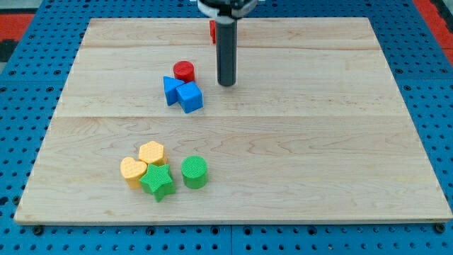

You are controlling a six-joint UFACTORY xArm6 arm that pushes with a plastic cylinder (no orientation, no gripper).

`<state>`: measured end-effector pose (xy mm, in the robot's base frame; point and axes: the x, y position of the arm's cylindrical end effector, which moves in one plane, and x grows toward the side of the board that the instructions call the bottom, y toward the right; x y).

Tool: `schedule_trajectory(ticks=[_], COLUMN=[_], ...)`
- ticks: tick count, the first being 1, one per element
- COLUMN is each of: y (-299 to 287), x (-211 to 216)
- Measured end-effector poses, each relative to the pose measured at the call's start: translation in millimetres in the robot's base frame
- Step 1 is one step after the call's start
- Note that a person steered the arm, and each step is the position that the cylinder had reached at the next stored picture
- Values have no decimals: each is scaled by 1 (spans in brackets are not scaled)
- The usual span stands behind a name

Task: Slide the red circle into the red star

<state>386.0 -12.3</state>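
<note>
Nearest the view's bottom: green star (158,182), green cylinder (194,172), yellow heart (132,170), yellow hexagon (151,153), clustered. Higher: tip (226,84), no jaws, gripping nothing, just right of red circle (184,71). Touching below: blue blocks (182,93). Behind rod, top edge: red star (212,31), mostly hidden.

The counter (297,142) is pale, matt, grained wood planks. The red circle (184,70) and green star (158,181) look like ridged matt plastic.
</note>
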Motion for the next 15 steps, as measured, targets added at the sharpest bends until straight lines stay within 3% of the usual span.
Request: schedule_trajectory(ticks=[1,4,6,7,9,10,15], y=[-46,-118,-58,-63,-16,-12,-27], x=[7,-57,-82,-29,-98,-114,-105])
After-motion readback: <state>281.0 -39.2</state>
